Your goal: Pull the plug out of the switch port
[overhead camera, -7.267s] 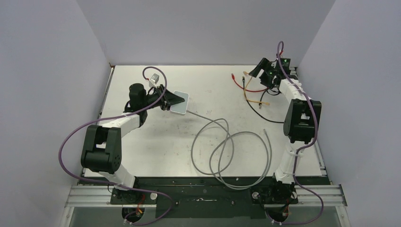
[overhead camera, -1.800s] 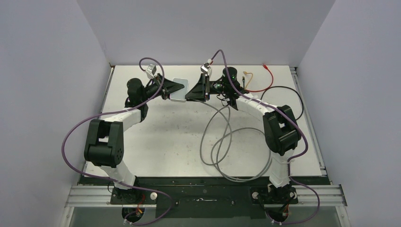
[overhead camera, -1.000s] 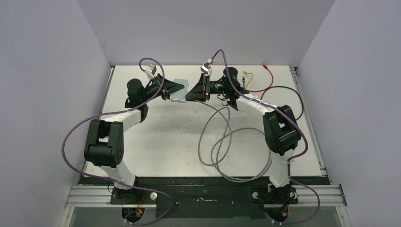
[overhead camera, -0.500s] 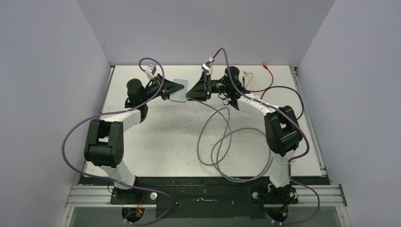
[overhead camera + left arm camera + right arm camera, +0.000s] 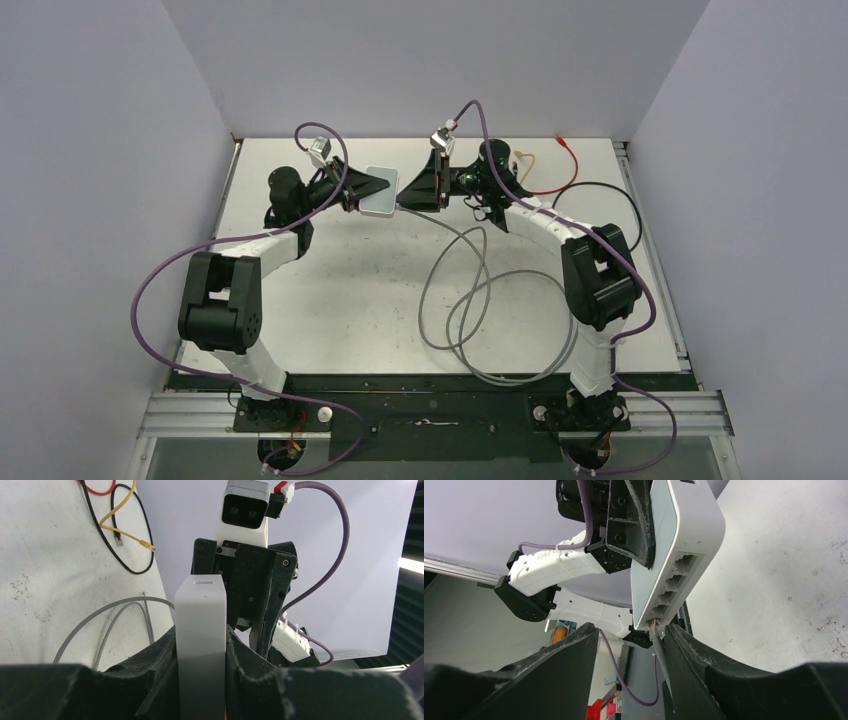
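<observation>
your left gripper (image 5: pixel 200 645) pinched the switch (image 5: pixel 679 540) by its flat faces and held it flat over the far middle of the table (image 5: pixel 330 300). your right gripper (image 5: pixel 631 635) had its fingers spread, one on each side of the plug (image 5: pixel 654 626), not closed on it. the plug sat in the end port with its cable (image 5: pixel 455 300) attached. i think the grip and the pull were both left to do.
</observation>
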Controlling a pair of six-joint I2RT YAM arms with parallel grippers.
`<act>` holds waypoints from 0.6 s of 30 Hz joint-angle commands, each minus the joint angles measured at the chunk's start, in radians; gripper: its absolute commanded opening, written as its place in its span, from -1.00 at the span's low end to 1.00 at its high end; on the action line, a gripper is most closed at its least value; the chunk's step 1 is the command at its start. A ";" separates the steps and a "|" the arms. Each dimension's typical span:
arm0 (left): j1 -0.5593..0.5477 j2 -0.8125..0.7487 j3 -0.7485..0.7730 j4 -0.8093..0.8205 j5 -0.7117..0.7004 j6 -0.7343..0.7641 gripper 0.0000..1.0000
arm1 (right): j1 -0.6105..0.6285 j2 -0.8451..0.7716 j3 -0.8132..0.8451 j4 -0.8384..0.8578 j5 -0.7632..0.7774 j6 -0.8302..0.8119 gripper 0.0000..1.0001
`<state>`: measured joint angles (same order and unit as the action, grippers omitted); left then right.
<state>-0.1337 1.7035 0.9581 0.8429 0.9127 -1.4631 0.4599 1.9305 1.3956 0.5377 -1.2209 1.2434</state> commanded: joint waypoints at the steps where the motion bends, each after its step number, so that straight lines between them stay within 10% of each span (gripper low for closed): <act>1: 0.011 0.008 0.022 0.056 -0.016 0.004 -1.00 | 0.010 -0.042 -0.006 0.097 -0.031 0.010 -0.03; 4: 0.011 0.008 0.018 0.060 -0.017 0.002 -1.00 | 0.011 -0.037 -0.006 0.099 -0.034 0.014 -0.18; 18: 0.011 0.018 0.025 0.074 -0.017 -0.005 -1.00 | 0.013 -0.013 -0.009 0.081 -0.035 0.008 0.33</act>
<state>-0.1337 1.7210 0.9581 0.8497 0.9199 -1.4700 0.4656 1.9308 1.3849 0.5625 -1.2289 1.2510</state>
